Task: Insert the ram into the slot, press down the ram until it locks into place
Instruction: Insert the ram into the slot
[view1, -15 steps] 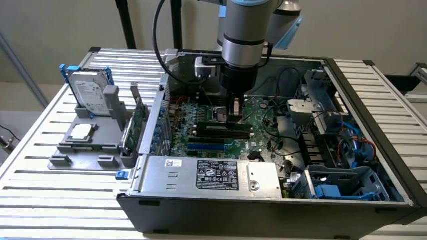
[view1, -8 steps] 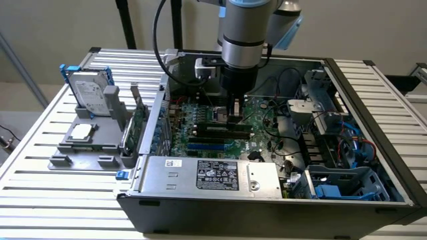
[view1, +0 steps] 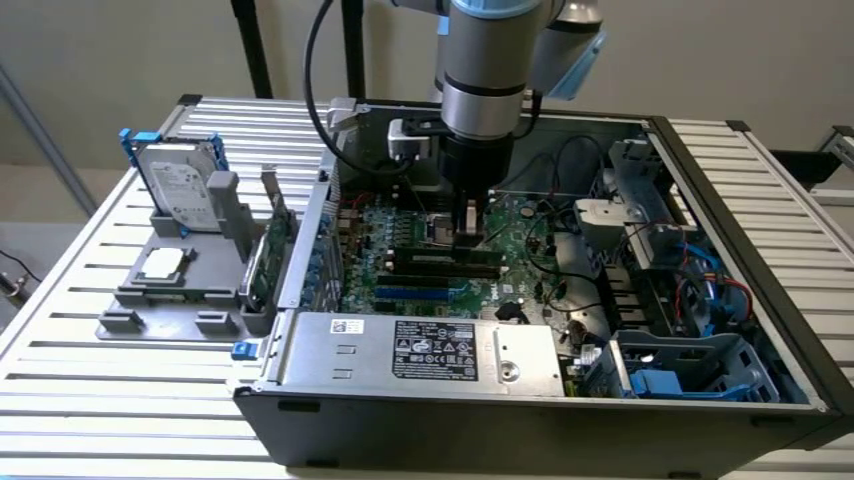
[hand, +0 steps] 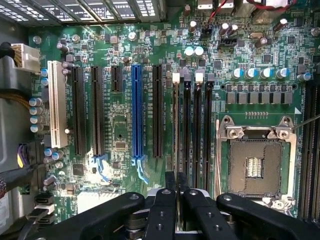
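Slatted metal tabletop (view1: 134, 400) before a plain beige wall (view1: 107, 50) carries an open computer case (view1: 534, 425); inside, the jaws are pinched nearly closed on the ram (hand: 176, 135), standing on edge in the slot (hand: 176, 80).

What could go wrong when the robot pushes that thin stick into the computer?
The ram is thin and stands edge-on in the tool; if it tilts over the slot, pressing could jam or bend it. Also, neighbouring slots lie close beside, so it might slip into the wrong one.

Thin ram (hand: 176, 125) edge-on, standing in black slot (hand: 176, 80)
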